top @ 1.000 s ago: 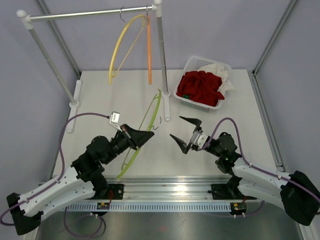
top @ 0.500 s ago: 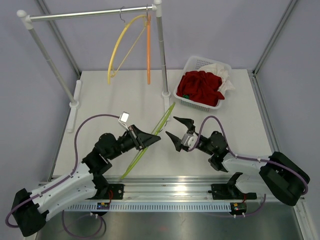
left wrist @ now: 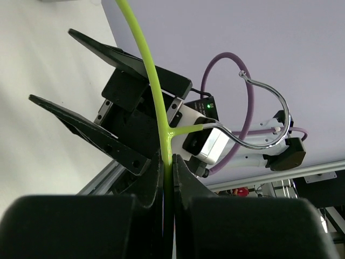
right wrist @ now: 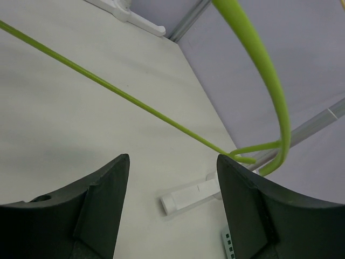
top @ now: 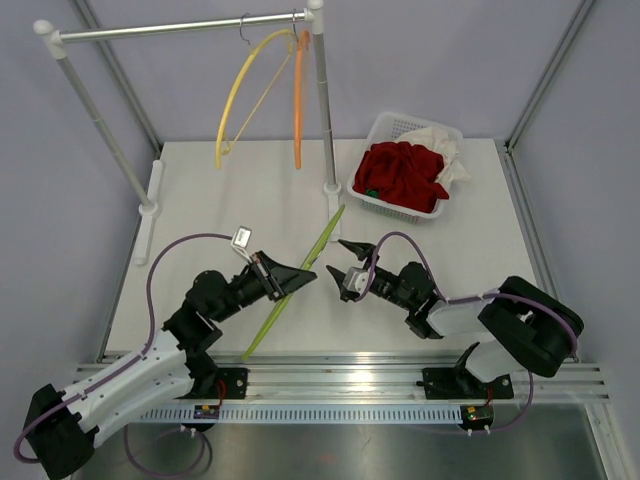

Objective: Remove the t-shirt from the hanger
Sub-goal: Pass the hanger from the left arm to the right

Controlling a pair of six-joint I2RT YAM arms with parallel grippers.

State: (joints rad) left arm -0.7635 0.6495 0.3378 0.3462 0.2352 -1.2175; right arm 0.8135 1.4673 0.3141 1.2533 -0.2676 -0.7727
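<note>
At the near edge of the pale counter (top: 220, 200), the left pincer (top: 312, 273) is seen clamped tight on a lime-green plastic hanger (top: 328, 232) – its two dark fingers (left wrist: 151, 183) are pressed against the thin green bar with no gap left. The hanger is held bare and tilted, slanting from the counter's near side up toward the middle. Just to its right, the right pincer (top: 336, 256) is turned toward the hanger with its jaws parted; nothing is gripped between them, and the hanger is framed beyond its fingertips in the right wrist view.

Farther back on the right, a crumpled red t-shirt (top: 398, 175) is found lying inside a white plastic mesh basket (top: 400, 125) – clear of the hanger – with a bunched white cloth (top: 440, 145) beside it in the basket. At the far left, a metal clothes rail (top: 170, 27) is seen, from which a yellow hanger (top: 231, 105) and an orange hanger (top: 297, 110) are hung.
</note>
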